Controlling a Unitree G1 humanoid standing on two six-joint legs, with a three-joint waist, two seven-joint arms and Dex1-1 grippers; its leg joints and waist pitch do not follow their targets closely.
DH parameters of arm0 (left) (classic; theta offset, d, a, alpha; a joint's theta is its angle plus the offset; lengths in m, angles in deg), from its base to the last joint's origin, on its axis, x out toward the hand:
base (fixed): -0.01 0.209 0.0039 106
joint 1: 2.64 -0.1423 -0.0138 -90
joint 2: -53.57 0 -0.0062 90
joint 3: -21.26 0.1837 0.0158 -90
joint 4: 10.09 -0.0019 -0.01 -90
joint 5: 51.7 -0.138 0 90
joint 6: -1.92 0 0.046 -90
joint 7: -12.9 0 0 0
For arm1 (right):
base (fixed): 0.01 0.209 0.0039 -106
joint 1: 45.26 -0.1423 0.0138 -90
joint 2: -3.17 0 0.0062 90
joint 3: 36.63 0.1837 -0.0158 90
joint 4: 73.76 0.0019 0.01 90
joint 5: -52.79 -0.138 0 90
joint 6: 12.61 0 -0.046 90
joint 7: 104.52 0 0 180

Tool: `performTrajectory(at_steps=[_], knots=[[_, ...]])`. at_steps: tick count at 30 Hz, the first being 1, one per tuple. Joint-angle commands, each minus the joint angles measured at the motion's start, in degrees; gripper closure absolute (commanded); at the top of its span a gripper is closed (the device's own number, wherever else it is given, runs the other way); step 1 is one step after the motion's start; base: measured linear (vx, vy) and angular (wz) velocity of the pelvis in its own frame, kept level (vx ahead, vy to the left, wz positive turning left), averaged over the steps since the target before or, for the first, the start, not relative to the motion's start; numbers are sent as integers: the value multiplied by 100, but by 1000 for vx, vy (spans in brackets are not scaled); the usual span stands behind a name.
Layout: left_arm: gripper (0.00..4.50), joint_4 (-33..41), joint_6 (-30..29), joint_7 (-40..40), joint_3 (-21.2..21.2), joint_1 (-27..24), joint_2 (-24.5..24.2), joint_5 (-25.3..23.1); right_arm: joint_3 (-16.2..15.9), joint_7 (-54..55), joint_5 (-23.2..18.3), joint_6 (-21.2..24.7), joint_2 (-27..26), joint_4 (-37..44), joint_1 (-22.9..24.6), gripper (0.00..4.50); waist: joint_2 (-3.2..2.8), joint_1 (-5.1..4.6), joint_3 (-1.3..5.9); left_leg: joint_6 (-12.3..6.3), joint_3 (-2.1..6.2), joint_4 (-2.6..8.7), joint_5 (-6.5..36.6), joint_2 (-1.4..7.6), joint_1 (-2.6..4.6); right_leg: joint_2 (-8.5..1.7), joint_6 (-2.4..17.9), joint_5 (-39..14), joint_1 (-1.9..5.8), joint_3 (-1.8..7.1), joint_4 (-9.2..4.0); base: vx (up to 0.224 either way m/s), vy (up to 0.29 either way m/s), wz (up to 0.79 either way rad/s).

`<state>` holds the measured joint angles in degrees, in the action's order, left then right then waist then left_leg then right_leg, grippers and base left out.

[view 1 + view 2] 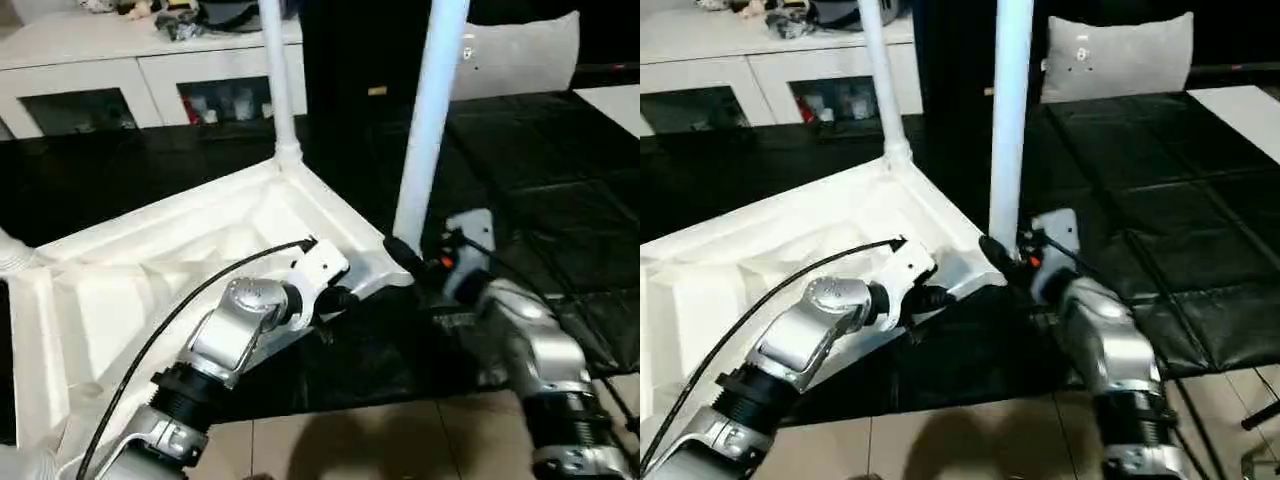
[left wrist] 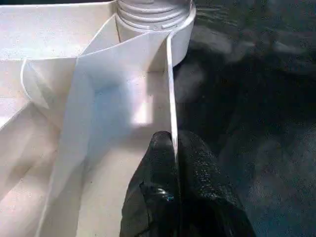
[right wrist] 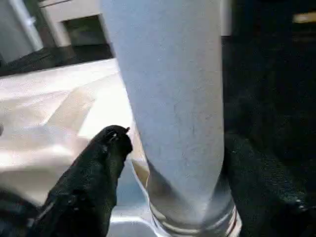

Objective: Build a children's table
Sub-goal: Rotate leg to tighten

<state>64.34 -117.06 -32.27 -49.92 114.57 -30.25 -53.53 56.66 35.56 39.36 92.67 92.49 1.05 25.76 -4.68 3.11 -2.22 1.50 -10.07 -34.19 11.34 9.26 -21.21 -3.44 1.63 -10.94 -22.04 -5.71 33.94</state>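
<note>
Your children's table point(image 1: 150, 290) lies upside down on the black-covered table top point(image 1: 560, 170), ribbed underside up, filling the scene from 9 o'clock to centre. Two legs stand upright in its corner sockets: the far leg point(image 1: 277, 80) at 12 o'clock, the near leg point(image 1: 428, 120) just right of centre, by your right arm.

Your left hand point(image 2: 173, 163) is pinched shut on the thin side wall of the table, one finger either side of it, just short of the near corner socket. Your right hand point(image 3: 170, 163) sits at the base of the near leg with its fingers spread to both sides; the left finger stands clear of the plastic, and I can't tell whether the other touches, so I'd call it no firm grip.

This looks like light, stiff, hollow plastic, smooth and likely slippery. I'd take the legs low, near the socket, where they're thickest; the rim wall is thin, so it may flex if you lever hard.
</note>
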Motion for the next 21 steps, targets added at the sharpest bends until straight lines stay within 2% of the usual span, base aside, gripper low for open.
performTrajectory(at_steps=[1,4,6,7,8,9,10,11,12,13,14,15,16,17,21], knots=[[450,-29,317,-309,9,33,-195,53,-281,-774,-157,0,216,292,115,91,94,34,312,-592,179,355,871,389,12,-579,831,-1539,290,350,-508,0,0,0],[450,-53,524,-556,65,18,-382,69,-329,-1097,-153,-41,478,340,146,77,96,61,303,-600,181,366,885,393,14,-576,791,-1706,275,342,-514,0,0,0],[450,-12,850,-1133,229,-33,-750,114,-378,-1749,-285,-80,876,401,159,77,105,81,301,-591,195,369,1007,392,23,-581,735,-1906,278,339,-539,0,0,0],[450,-12,850,-1133,229,-33,-750,114,-378,-1749,-285,-80,876,401,159,77,105,81,301,-591,195,369,1007,392,23,-581,735,-1906,278,339,-539,0,0,0],[450,16,1021,-1469,345,-50,-961,122,-423,-2147,-369,-95,1093,414,161,77,98,89,299,-618,192,373,999,415,20,-581,735,-1862,272,353,-514,0,0,0],[450,17,1153,-1701,443,-50,-1115,100,-469,-2424,-397,-133,1243,387,152,77,145,85,296,-628,184,374,995,414,19,-574,747,-1848,268,347,-516,0,0,0],[450,8,1220,-1812,490,-44,-1187,83,-494,-2551,-402,-156,1312,363,139,77,154,98,296,-638,184,374,977,419,23,-581,762,-1837,266,349,-507,0,0,0],[450,8,1220,-1812,490,-44,-1187,83,-494,-2551,-402,-156,1312,363,139,77,132,107,299,-640,186,372,961,425,32,-583,791,-1822,256,349,-494,0,0,0],[450,-24,1369,-1998,564,-23,-1316,47,-538,-2823,-433,-192,1443,343,115,77,175,111,296,-633,168,369,916,428,38,-578,826,-1792,245,352,-501,0,0,0],[450,-60,1516,-2159,624,4,-1425,14,-579,-3076,-470,-204,1553,331,92,77,184,160,299,-658,169,362,892,426,33,-587,834,-1812,256,351,-496,0,0,0],[450,-81,1637,-2331,671,26,-1509,13,-619,-3305,-508,-178,1639,329,70,77,165,213,305,-676,168,358,847,440,44,-586,827,-1802,245,359,-481,0,0,0],[450,-78,1721,-2524,722,42,-1595,24,-677,-3517,-526,-175,1716,334,50,77,160,221,302,-666,162,360,823,449,43,-588,839,-1764,241,362,-472,0,0,0],[450,-78,1721,-2524,722,42,-1595,24,-677,-3517,-526,-175,1716,334,50,77,191,237,304,-670,158,359,812,449,51,-585,847,-1745,234,360,-480,0,0,0],[450,-49,1888,-2915,840,73,-1767,87,-834,-3850,-547,-181,1835,306,-4,93,187,281,309,-666,163,360,770,455,54,-591,886,-1666,236,362,-451,0,0,0],[450,50,2092,-3413,1015,99,-1942,149,-1077,-4220,-501,-245,1907,241,-92,131,201,327,303,-612,155,369,830,468,67,-603,912,-1697,224,373,-451,0,0,0]])
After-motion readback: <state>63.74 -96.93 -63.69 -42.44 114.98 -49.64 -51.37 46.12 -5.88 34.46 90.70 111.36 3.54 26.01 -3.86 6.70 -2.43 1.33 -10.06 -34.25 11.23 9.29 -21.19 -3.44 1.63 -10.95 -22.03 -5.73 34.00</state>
